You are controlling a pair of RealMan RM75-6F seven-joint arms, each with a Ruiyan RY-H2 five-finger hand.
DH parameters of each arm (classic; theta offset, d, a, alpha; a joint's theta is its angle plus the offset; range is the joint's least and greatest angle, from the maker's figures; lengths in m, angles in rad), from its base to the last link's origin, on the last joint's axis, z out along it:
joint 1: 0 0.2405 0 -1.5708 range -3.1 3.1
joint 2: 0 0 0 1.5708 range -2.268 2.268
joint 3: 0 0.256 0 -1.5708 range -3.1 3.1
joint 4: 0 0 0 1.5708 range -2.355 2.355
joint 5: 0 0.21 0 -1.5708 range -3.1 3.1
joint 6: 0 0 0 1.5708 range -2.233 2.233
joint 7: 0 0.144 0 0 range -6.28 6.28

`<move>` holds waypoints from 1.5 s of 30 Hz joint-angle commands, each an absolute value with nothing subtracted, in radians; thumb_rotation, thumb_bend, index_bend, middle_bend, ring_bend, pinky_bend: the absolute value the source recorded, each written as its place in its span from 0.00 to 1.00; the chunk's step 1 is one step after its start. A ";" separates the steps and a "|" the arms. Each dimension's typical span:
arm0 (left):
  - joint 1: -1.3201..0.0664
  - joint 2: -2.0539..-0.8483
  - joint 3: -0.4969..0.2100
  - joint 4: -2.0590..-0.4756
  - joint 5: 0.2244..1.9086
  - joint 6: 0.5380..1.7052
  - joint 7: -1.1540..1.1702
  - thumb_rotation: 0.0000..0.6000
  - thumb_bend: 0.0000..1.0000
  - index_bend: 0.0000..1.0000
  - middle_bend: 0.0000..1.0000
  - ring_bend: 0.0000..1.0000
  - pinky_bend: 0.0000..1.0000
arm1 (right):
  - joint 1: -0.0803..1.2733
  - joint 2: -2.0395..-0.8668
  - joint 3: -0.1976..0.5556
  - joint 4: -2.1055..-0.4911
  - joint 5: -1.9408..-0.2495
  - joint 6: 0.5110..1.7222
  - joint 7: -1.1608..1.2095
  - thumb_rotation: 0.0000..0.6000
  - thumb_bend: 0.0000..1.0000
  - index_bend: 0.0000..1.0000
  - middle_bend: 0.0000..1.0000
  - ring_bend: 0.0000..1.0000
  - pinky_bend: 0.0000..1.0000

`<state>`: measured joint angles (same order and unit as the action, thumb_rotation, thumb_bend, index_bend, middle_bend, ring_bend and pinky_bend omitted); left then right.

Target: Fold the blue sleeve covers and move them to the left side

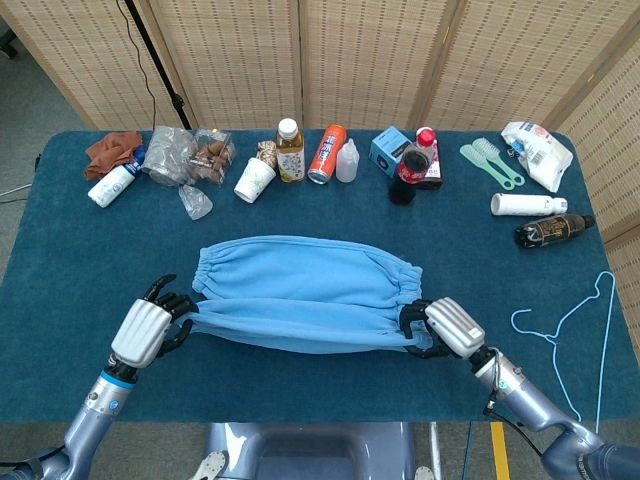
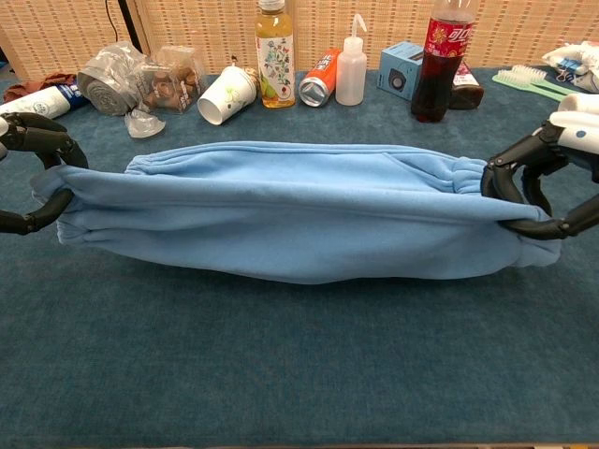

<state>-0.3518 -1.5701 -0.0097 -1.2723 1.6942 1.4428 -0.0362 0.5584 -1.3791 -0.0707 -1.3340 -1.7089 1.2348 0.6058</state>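
Observation:
Two light blue sleeve covers lie lengthwise in the middle of the table. The far cover (image 1: 300,262) lies flat. The near cover (image 1: 300,325) (image 2: 281,224) is lifted off the cloth and stretched between my hands, hanging in front of the far one. My left hand (image 1: 145,328) (image 2: 33,178) grips its left cuff. My right hand (image 1: 445,328) (image 2: 547,182) grips its right cuff. The near cover hides most of the far cover in the chest view.
Along the back edge stand a brown cloth (image 1: 112,150), plastic bags (image 1: 170,155), a paper cup (image 1: 255,180), a tea bottle (image 1: 290,150), a red can (image 1: 327,153), a cola bottle (image 1: 410,168) and brushes (image 1: 492,162). A wire hanger (image 1: 575,335) lies at the right.

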 commanded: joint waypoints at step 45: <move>-0.678 -1.704 -0.284 -1.099 1.216 1.025 0.274 1.00 0.50 0.73 0.50 0.46 0.17 | 0.806 -1.500 0.158 -1.098 -1.367 0.778 0.442 1.00 0.64 0.66 0.52 0.47 0.64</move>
